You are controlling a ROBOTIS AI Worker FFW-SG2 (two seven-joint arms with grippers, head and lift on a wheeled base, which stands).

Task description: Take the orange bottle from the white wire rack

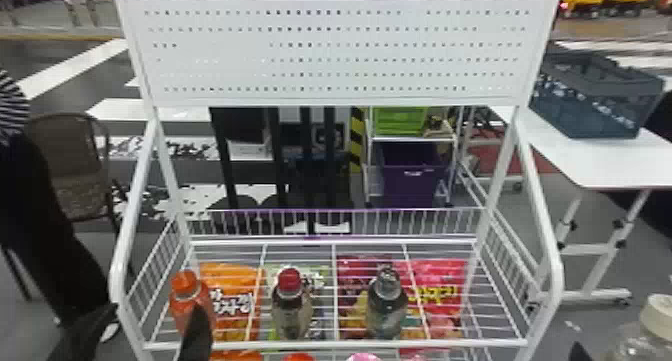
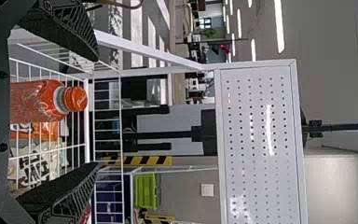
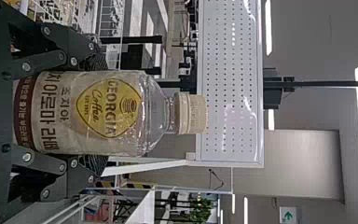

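At the head view's lower left, my left gripper (image 1: 150,330) is by the front left corner of the white wire rack (image 1: 340,344), one finger in front of the orange bottle (image 1: 186,290). The left wrist view has the left gripper (image 2: 95,112) open wide, with the orange bottle (image 2: 42,100) standing between its fingers, touching neither. My right gripper is at the head view's lower right edge, around a clear bottle with a cream cap (image 1: 637,335); in the right wrist view the right gripper (image 3: 100,112) is shut on that labelled bottle (image 3: 98,112).
A red-capped bottle (image 1: 291,305) and a dark-capped bottle (image 1: 387,305) stand on the same shelf, before snack bags (image 1: 440,290). More caps show below the front rail. A white perforated panel (image 1: 340,50) tops the rack. To the right stands a table (image 1: 575,160) with a dark crate (image 1: 595,95).
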